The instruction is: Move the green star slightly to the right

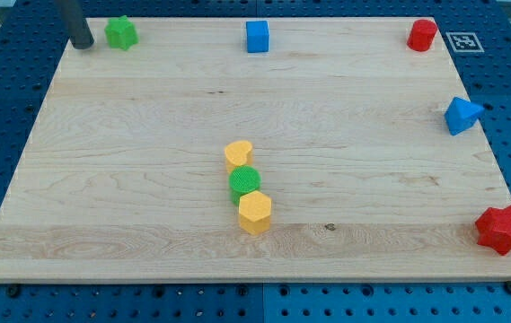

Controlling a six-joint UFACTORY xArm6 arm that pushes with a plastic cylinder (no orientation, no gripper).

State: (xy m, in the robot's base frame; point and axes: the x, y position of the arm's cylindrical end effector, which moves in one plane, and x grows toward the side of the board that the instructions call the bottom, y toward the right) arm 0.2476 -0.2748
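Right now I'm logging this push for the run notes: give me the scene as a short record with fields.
target: green star, top-left corner of the board
my tip, just left of the star, close beside it
contact: none
path to the right: open as far as the blue cube
centre cluster: yellow heart, green cylinder, yellow hexagon, in a column

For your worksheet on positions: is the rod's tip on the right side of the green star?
No: my tip sits just left of the green star, near the board's top-left corner.
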